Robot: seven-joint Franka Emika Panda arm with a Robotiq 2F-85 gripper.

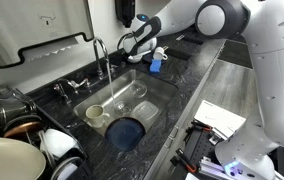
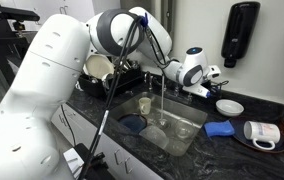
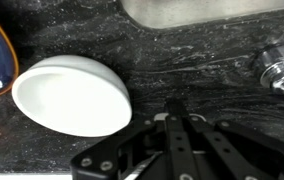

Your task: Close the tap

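The tap (image 1: 99, 42) is a tall chrome gooseneck behind the sink (image 1: 142, 88). A thin stream of water falls from its spout in both exterior views; the tap also shows in an exterior view (image 2: 154, 82). My gripper (image 1: 132, 45) hangs over the counter just beside the tap, on the side of the blue sponge, and it also shows in an exterior view (image 2: 208, 80). In the wrist view the fingers (image 3: 175, 106) are shut together and hold nothing, above dark marbled counter. A chrome fitting (image 3: 278, 68) shows at the right edge; I cannot tell which part it is.
A white dish (image 3: 72, 95) lies on the counter close to the fingers. A blue sponge (image 1: 155, 65) and a mug (image 2: 259, 132) sit beyond it. The sink holds a cup (image 1: 95, 113) and a blue bowl (image 1: 125, 131). A low chrome fixture (image 1: 72, 88) and stacked dishes (image 1: 22, 140) lie on the tap's other side.
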